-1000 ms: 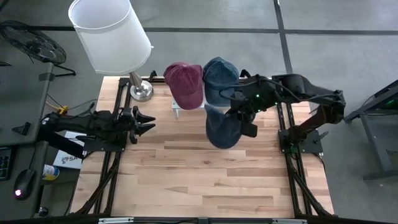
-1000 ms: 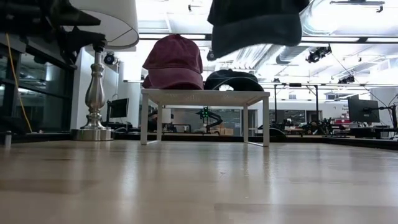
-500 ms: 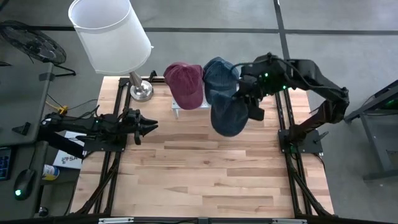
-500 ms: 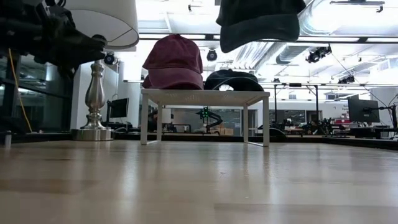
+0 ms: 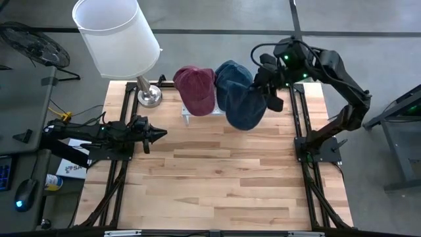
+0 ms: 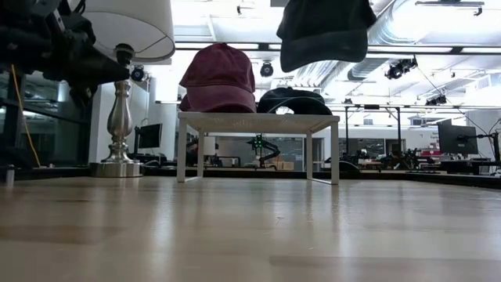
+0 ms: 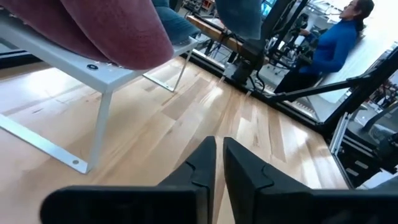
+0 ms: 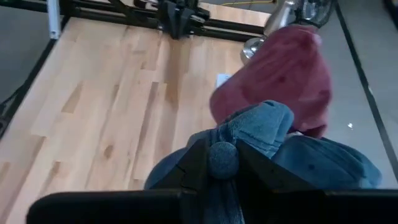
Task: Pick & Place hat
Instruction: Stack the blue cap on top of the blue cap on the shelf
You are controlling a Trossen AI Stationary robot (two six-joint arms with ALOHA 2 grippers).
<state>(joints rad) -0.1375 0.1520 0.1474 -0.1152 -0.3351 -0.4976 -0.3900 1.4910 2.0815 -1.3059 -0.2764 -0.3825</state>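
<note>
Wooden table [image 5: 217, 184], high view: right gripper [image 5: 268, 89], clamping a blue hat [image 5: 245, 108], has moved toward the far edge, over the white rack [image 5: 187, 113]. Low view: hat aloft; release seemingly imminent. Left wrist view: left gripper [image 7: 217, 155] fingers nearly together, idle.

2 black jointed arms [image 5: 332, 66], green LED, black cabling.

two caps [image 5: 195, 89] sit on a small stand [image 6: 258, 121] at the table's [image 5: 217, 191] far edge; a lamp [image 5: 118, 39] occupies the far left corner.
</note>
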